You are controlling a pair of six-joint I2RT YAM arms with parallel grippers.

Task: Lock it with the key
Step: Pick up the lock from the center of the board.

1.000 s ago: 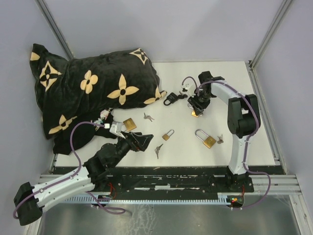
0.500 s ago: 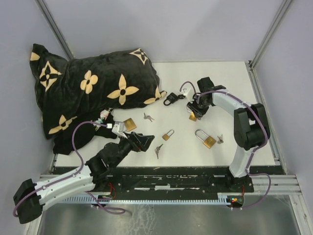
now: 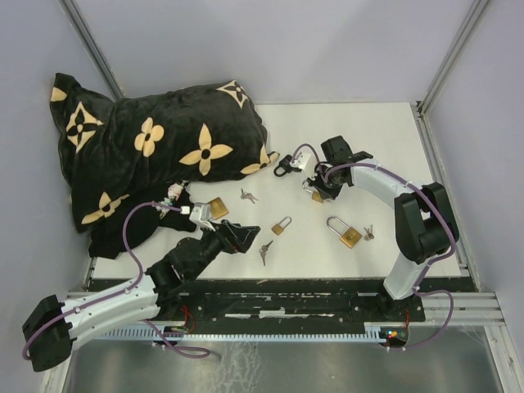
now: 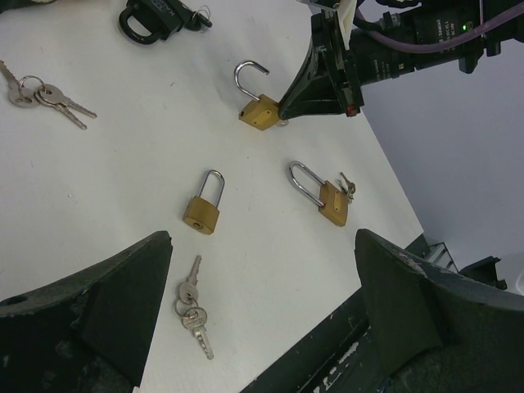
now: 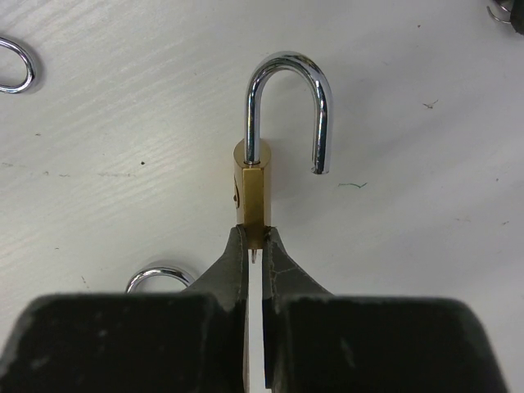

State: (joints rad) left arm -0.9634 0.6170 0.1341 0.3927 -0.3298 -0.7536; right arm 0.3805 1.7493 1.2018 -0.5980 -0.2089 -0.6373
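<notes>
My right gripper [image 5: 257,246] is shut on the bottom of a brass padlock [image 5: 254,192] whose steel shackle [image 5: 288,98] stands open. The same padlock shows in the left wrist view [image 4: 260,110] and in the top view [image 3: 316,195], held by the right gripper [image 3: 319,187]. My left gripper [image 3: 244,237] is open and empty, well above the table. A bunch of keys [image 4: 192,304] lies on the table beyond its fingers [image 4: 106,303], also seen from above [image 3: 264,250]. A small closed brass padlock [image 4: 202,210] lies just beyond the keys.
A larger brass padlock [image 3: 347,233] with keys [image 3: 368,232] lies right of centre. A black padlock [image 3: 284,165] and another key bunch [image 3: 247,195] lie farther back. One more brass padlock [image 3: 217,207] sits by a black flowered pillow [image 3: 155,147] at the back left.
My right gripper has carried the open brass padlock to the left and nearer the table's middle. The left arm has hardly moved.
</notes>
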